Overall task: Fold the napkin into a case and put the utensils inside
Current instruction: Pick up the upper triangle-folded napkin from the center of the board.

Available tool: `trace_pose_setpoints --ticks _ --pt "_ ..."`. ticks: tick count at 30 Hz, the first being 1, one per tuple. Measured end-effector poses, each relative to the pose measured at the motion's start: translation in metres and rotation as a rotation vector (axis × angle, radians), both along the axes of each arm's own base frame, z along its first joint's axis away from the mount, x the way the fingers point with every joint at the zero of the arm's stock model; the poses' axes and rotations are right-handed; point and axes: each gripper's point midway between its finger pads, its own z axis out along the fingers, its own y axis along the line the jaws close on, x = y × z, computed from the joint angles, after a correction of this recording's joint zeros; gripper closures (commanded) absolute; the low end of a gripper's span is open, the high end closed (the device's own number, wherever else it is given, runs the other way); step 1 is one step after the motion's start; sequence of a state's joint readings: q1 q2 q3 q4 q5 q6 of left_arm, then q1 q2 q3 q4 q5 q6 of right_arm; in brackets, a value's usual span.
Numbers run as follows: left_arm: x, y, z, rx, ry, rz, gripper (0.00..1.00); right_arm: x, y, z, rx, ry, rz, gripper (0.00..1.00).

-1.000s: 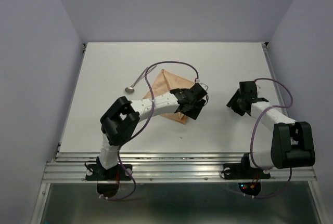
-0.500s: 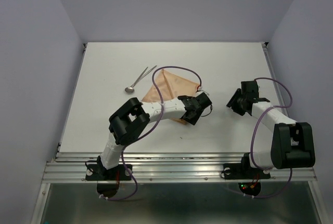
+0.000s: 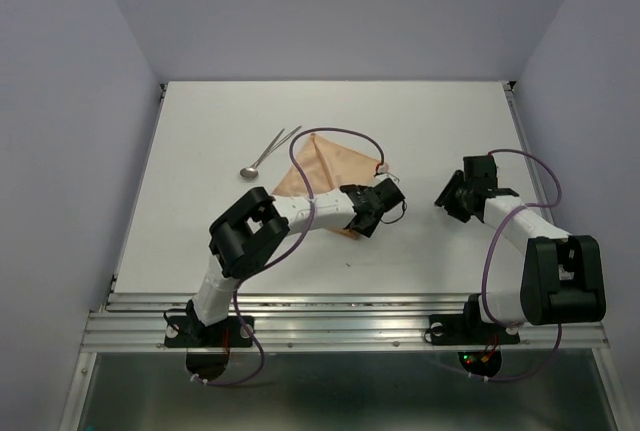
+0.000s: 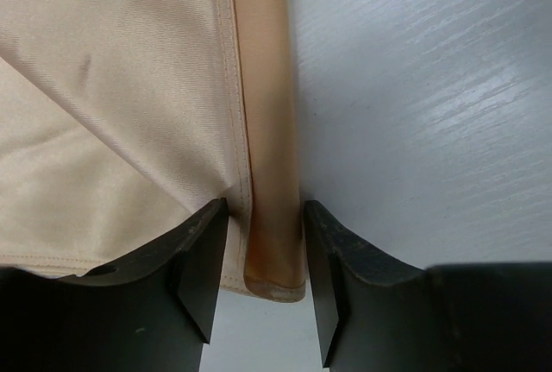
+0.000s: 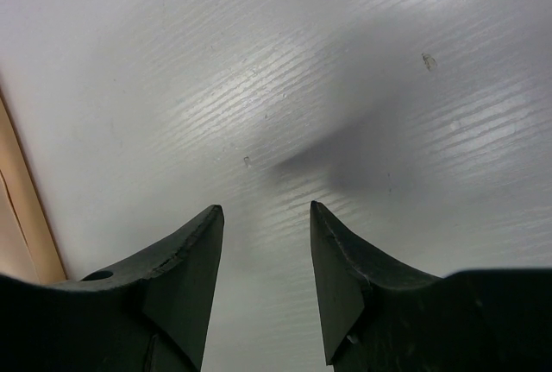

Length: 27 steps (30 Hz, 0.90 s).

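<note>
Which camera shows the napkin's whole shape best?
Top external: the napkin lies whole in frame, only its near corner under the left arm. Left wrist shows just a hemmed edge close up; right wrist, a sliver at its frame's left edge.

A soft peach-orange cloth napkin (image 4: pixel 112 87) fills the upper left of the view, lying flat on a white, finely grained surface (image 4: pixel 431 113) that takes up the right side. The napkin's right edge runs straight from the top down to the bottom centre as a narrow, darker orange folded strip, with a stitched hem just to its left. A diagonal crease crosses the lighter cloth toward that hem. The left gripper (image 4: pixel 263 217) straddles the strip's lower end near its corner. Its two black fingers (image 4: pixel 198 268) stand close against either side of the strip; whether they press it cannot be told.
</note>
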State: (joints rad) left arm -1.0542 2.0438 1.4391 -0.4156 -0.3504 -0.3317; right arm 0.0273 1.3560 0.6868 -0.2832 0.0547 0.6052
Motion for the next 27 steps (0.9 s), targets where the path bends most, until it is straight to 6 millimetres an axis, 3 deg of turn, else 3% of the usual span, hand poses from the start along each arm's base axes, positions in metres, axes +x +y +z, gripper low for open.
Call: trace_pose_setpoints --ticks 12,16,27 --pt "0.009 -0.008 -0.002 -0.101 0.039 -0.025 0.82 0.000 0.000 0.003 0.002 -0.011 -0.001 0.50" --pt "0.018 -0.007 -0.001 -0.134 0.040 -0.017 1.00 -0.002 0.001 0.005 0.011 -0.017 0.005 0.49" --pt "0.023 -0.008 0.001 -0.200 0.080 -0.047 1.00 0.001 0.043 0.014 0.191 -0.048 0.159 0.19"
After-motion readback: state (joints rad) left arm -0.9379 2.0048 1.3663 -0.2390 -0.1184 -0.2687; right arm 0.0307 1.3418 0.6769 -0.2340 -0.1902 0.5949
